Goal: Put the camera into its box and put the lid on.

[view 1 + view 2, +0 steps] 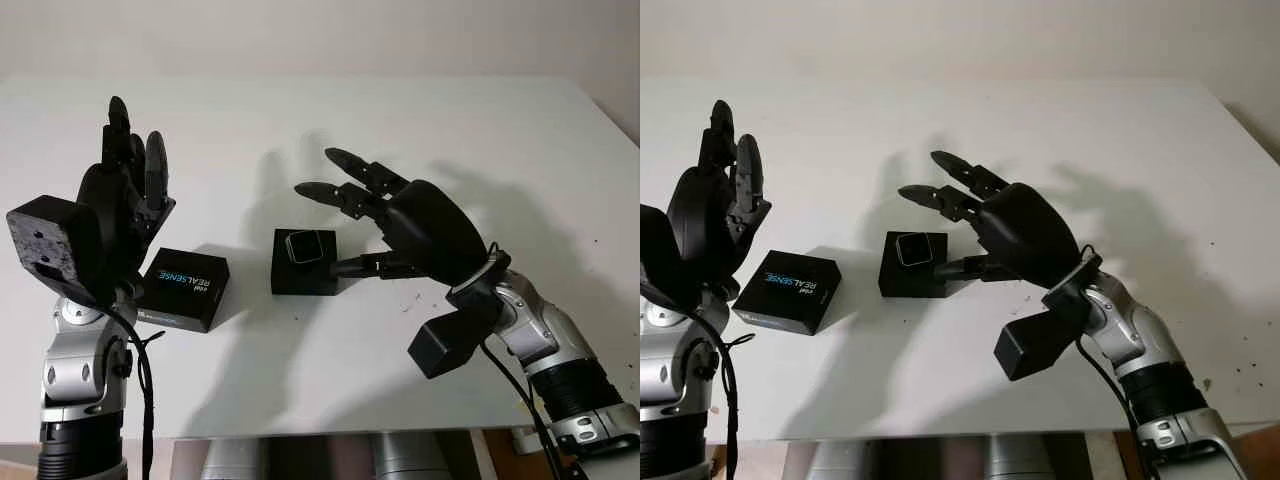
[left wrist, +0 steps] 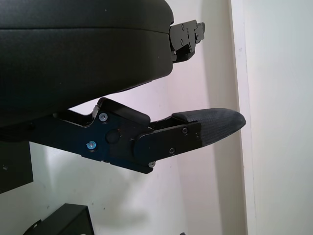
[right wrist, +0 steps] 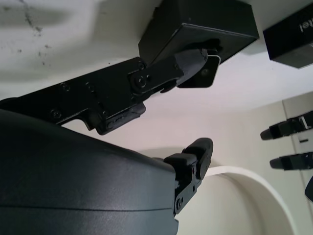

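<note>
on the white tabletop [image 1: 420, 130], near the middle: a small black square box [image 1: 304, 262], uncovered, with the small silver-grey square camera [image 1: 303, 246] sitting in its top. to the left of it, set apart by a strip of bare tabletop: a black rectangular lid [image 1: 184, 288] printed with "realsense" in white and blue, lying flat and skewed to the box.

right hand [image 1: 372, 222] just right of the box, palm turned toward it, unclenched and gripping nothing; two fingers [image 1: 350, 160] reaching out above the tabletop behind the box, thumb low beside the box's right wall, very close to it or touching, hard to tell which.

left hand [image 1: 128, 200] raised above the tabletop at the left, behind and over the lid's left end, fingers pointing up, unclenched, holding nothing, clear of the lid.
</note>
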You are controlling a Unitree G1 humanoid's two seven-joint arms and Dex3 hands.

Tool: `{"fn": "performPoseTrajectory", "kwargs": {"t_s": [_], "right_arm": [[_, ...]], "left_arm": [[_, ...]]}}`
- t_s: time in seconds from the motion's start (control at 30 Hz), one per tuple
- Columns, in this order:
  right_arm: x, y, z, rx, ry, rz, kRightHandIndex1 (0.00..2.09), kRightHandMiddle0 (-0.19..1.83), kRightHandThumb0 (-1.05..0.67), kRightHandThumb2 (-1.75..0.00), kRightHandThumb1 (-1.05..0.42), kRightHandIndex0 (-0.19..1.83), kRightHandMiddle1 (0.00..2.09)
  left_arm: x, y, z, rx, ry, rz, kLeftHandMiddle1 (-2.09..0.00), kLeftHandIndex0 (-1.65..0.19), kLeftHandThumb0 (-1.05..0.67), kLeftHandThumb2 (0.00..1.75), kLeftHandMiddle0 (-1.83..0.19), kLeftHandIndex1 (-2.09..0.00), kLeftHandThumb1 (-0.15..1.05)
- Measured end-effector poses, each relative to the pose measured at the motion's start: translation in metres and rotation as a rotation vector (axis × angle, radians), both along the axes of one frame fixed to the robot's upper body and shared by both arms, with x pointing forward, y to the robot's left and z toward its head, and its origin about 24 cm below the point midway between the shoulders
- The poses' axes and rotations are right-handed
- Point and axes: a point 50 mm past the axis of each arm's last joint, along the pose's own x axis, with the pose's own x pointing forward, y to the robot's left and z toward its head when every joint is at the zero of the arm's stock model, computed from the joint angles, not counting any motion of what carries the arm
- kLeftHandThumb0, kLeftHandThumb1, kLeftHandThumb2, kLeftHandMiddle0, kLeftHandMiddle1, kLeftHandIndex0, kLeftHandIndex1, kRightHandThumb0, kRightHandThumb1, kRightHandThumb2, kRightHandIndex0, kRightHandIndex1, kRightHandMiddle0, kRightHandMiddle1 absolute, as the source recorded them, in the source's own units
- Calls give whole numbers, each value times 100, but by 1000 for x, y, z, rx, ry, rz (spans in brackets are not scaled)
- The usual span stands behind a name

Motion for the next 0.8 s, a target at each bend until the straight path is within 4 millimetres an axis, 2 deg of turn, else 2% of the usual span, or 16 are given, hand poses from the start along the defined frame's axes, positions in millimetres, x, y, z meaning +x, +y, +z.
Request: {"fn": "performPoseTrajectory", "kwargs": {"t_s": [0.27,0.43,0.57,0.8], "right_arm": [[15,0,30,-224,-226,123,9,39,-45,-5,-92,26,34],[24,3,53,-286,-372,186,10,40,-39,-5,-92,31,35],[27,4,69,-331,-495,234,11,41,-41,-4,-89,35,36],[36,2,79,-387,-607,317,8,41,-45,-5,-88,30,38]], "left_arm": [[-2,0,2,9,-3,14,0,19,-72,63,19,0,105],[-2,0,0,7,9,15,0,19,-72,62,19,0,105],[-2,-1,0,6,10,14,0,19,-71,62,19,0,105],[-2,-2,-1,4,13,12,0,19,-72,62,19,0,105]]}}
